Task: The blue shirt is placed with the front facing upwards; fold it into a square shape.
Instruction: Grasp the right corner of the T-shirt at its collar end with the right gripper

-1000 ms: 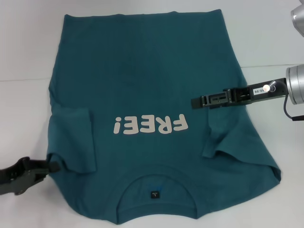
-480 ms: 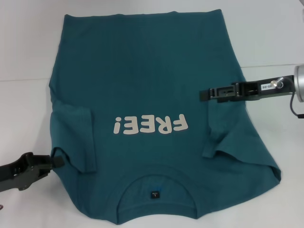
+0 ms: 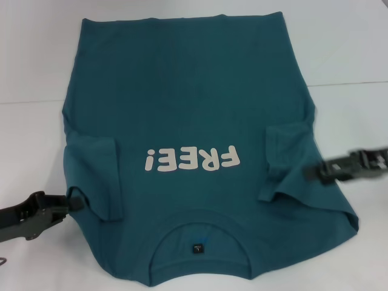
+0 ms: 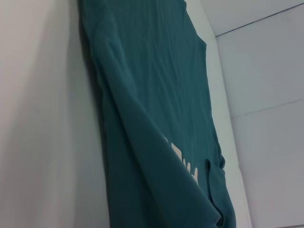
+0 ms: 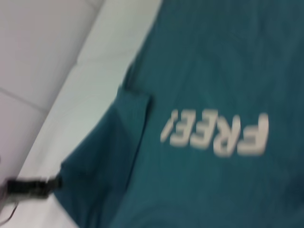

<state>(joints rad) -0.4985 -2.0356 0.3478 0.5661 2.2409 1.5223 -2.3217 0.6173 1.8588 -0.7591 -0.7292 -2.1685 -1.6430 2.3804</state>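
Note:
The blue shirt lies flat on the white table, front up, its collar and small dark tag on my side. Its white "FREE!" lettering reads upside down from here. Both short sleeves are folded inward onto the front, the left sleeve and the right sleeve. My left gripper sits low at the shirt's left shoulder edge, tip touching the cloth; the right wrist view also shows the left gripper. My right gripper is blurred, over the shirt's right edge beside the folded sleeve.
White table surface runs along both sides of the shirt, with a seam line crossing at the back right. The left wrist view shows the shirt stretching away over the table, a pale wall beyond it.
My right gripper has swung from above the shirt's right middle down toward me and outward, to the right edge by the sleeve. My left gripper has edged in against the left shoulder.

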